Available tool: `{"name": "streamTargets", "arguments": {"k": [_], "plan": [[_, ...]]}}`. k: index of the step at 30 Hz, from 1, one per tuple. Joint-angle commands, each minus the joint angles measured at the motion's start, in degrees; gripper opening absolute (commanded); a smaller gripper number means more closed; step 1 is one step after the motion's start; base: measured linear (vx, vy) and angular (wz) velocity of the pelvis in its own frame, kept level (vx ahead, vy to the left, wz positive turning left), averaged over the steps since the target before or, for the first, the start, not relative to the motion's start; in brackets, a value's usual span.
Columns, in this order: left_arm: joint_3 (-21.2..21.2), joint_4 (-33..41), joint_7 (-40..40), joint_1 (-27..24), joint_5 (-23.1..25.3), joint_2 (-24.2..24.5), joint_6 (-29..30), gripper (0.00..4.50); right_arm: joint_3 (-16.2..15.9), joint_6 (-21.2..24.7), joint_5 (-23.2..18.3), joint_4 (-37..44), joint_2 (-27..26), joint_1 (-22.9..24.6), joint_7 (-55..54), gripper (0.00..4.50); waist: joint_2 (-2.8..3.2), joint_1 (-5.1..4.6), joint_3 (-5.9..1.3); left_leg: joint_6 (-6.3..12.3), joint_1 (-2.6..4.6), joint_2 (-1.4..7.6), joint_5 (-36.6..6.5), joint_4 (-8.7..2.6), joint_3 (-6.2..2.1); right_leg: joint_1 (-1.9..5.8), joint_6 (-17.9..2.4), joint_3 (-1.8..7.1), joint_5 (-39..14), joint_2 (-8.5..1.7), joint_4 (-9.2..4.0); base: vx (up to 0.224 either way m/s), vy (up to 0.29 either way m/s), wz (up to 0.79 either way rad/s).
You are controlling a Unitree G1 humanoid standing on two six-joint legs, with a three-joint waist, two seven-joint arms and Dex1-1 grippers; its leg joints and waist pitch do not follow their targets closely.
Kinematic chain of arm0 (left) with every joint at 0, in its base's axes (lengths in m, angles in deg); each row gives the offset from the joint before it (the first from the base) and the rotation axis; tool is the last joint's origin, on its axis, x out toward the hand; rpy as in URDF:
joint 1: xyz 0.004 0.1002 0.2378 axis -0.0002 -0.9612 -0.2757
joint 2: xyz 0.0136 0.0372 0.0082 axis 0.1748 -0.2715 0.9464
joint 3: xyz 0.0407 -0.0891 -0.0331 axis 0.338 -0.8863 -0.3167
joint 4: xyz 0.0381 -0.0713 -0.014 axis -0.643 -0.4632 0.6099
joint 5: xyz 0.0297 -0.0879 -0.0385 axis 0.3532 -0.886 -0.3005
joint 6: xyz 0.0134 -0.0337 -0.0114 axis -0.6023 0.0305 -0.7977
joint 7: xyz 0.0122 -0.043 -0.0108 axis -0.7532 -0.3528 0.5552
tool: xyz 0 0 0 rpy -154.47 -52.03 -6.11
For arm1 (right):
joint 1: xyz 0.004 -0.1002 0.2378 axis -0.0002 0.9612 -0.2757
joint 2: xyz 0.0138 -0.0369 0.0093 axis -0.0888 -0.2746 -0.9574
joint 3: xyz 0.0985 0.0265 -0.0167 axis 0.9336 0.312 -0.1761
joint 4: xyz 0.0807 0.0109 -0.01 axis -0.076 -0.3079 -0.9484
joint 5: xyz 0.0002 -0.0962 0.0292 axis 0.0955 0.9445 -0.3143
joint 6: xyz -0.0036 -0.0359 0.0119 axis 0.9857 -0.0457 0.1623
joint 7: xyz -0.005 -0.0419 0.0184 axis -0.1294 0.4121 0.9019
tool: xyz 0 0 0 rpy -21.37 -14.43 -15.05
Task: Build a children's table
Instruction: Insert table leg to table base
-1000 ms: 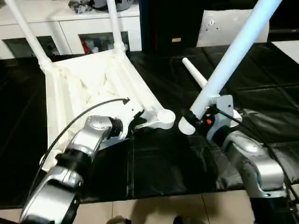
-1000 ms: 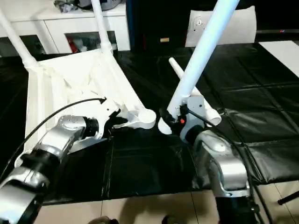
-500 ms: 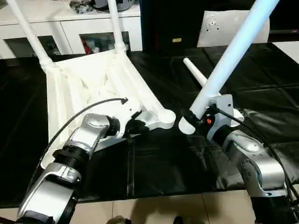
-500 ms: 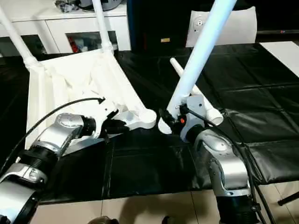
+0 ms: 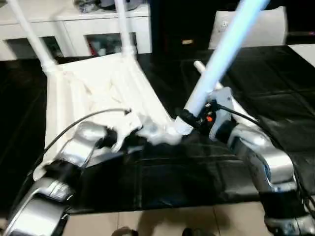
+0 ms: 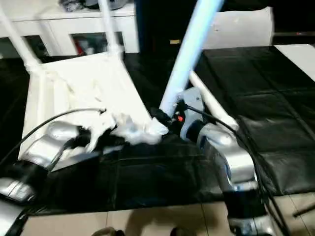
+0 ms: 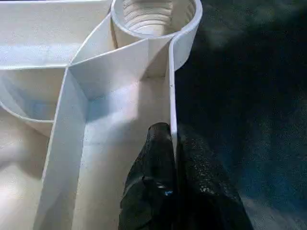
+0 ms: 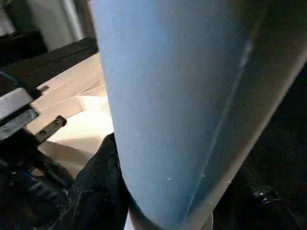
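Third leg going in: left hand (image 7: 170,143) pinching top's (image 5: 88,93) rim by socket (image 7: 153,19); right hand (image 5: 189,120) clamps leg (image 5: 216,54); next: seat leg tip in socket.

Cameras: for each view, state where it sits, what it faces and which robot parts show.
Head eyes: forward and down at the table top; both forearms show.
Left wrist: along the left gripper, pinching the top's rim below the empty corner socket.
Right wrist: along the right gripper, clamping a leg.
Shared: socket, leg.
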Motion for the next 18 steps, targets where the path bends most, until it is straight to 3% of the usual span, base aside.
{"name": "streamTargets", "arguments": {"k": [1, 3, 8, 11, 18], "plan": [[1.76, 1.80, 2.44, -0.18, -0.18, -0.10, -1.53, 0.00, -0.85, -0.36, -0.16, -0.70, -0.11, -1.01, 1.25, 1.88, -0.92, 0.19, -4.81, 3.98, 0.96, 2.59, -7.00, -3.56, -0.34, 3.22, -7.17, 4.12, -16.46, -4.87, -3.69, 0.000, 0.000, 0.00], [1.69, 1.82, 2.60, -0.55, 0.23, 0.20, -2.76, 0.00, -1.77, -0.95, 0.52, -2.71, -0.04, -1.58, 2.24, 1.88, -1.33, 1.02, -4.78, 3.23, 0.97, 2.64, -7.85, -3.71, -0.34, 3.37, -6.22, 4.10, -18.32, -5.02, -3.74, 0.000, 0.000, 0.00], [1.29, 3.06, 2.82, -1.22, 0.42, 0.74, -3.22, 0.00, -3.76, 0.06, 0.58, -4.43, 0.26, -1.95, 4.70, 1.88, -1.66, 1.13, -4.69, 1.80, 1.07, 2.77, -9.52, -4.03, -0.36, 3.35, -4.61, 4.26, -21.11, -5.07, -3.99, 0.000, 0.000, 0.00], [1.34, 3.42, 2.91, -1.48, 0.82, 1.17, -3.50, 0.00, -4.78, -0.23, 1.21, -5.47, 0.28, -1.97, 5.25, 1.88, -2.05, 1.12, -4.68, 1.70, 1.11, 2.66, -9.59, -4.05, -0.20, 3.29, -4.63, 4.40, -21.07, -5.04, -4.03, 0.000, 0.000, 0.00], [1.68, 4.67, 3.43, -2.49, 0.79, 1.73, -3.27, 0.00, -5.46, -1.33, 2.69, -8.89, 0.23, -2.38, 5.53, 1.88, -2.06, 1.23, -4.79, 1.56, 1.20, 2.66, -9.51, -4.02, -0.14, 3.21, -5.34, 4.54, -20.22, -5.01, -3.90, 0.000, 0.000, 0.00]]}}
